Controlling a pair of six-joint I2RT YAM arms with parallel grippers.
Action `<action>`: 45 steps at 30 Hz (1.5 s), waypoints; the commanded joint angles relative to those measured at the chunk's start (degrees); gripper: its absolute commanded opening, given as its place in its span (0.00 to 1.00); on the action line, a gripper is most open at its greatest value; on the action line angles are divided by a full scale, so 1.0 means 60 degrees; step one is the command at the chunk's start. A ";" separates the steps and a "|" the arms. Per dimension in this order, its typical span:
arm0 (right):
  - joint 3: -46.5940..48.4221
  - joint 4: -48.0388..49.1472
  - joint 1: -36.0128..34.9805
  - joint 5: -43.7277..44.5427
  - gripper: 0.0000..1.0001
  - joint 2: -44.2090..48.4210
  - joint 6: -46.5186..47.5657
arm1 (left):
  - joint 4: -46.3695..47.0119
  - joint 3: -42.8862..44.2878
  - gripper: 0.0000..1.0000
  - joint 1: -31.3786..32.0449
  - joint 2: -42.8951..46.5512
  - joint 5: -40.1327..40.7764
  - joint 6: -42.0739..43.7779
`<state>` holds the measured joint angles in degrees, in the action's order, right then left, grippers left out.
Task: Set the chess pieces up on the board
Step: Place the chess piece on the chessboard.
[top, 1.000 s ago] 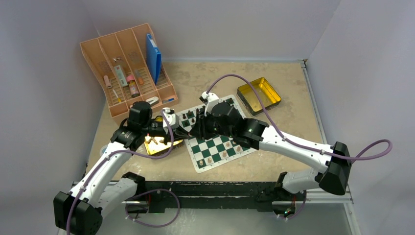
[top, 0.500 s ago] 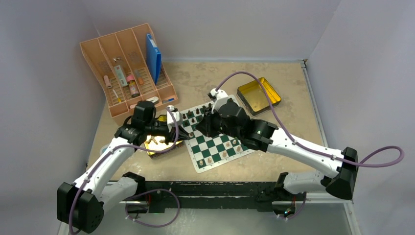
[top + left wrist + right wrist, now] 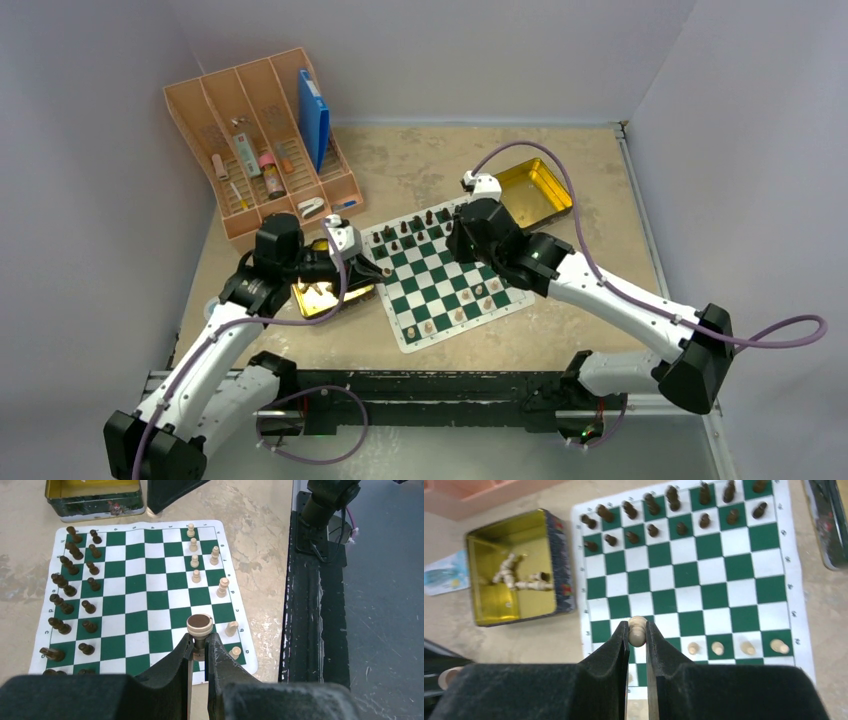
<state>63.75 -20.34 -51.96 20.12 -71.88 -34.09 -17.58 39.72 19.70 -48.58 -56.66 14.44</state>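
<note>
L jaws are pinched narrow on a light piece [image 3: 200, 625]. In L wrist view it's seen end-on: round tan rim w/ dark brown disc facing the cam, fingers [image 3: 181, 655] on both sides of its stem. In top view it hangs at the 9 o'clock edge of the board [image 3: 440, 285], just beside the gold tin [image 3: 318, 303]. It doesn't touch the mat

R jaws also narrow, clamped on a light pawn [image 3: 638, 630], its head showing btwn the fingertips [image 3: 620, 645]. Top view puts that wrist over the board's 1 o'clock part; it's held well above the squares

The board is a green/white mat w/ white border, lying turned a bit, approx centre of the table [image 3: 400, 160]. Dark chessmen [image 3: 653, 530] fill two rows on its 12 o'clock side. Some light chessmen [image 3: 195, 560] stand on the 6 o'clock side: four in a line, plus a few more nearer the edge, per L wrist view. Loose light pieces [image 3: 519, 577] lie jumbled inside the gold tin at the board's 9 o'clock

2nd gold tin [image 3: 535, 190] sits at the board's 1 o'clock, near the mat's corner. Pink organiser [image 3: 250, 140] w/ a blue box [image 3: 312, 105] stood in it is at the table's 10 o'clock
</note>
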 commanded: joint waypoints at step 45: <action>-0.2008 0.0676 -0.0612 -0.0117 0.15 -0.2967 -0.0453 | 0.0764 -0.0972 0.00 0.0027 0.1753 0.1594 -0.0466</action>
<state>51.24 -16.82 -55.22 17.28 -88.88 -36.34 -14.66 33.69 19.70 -38.46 -44.91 11.49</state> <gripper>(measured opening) 0.160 0.086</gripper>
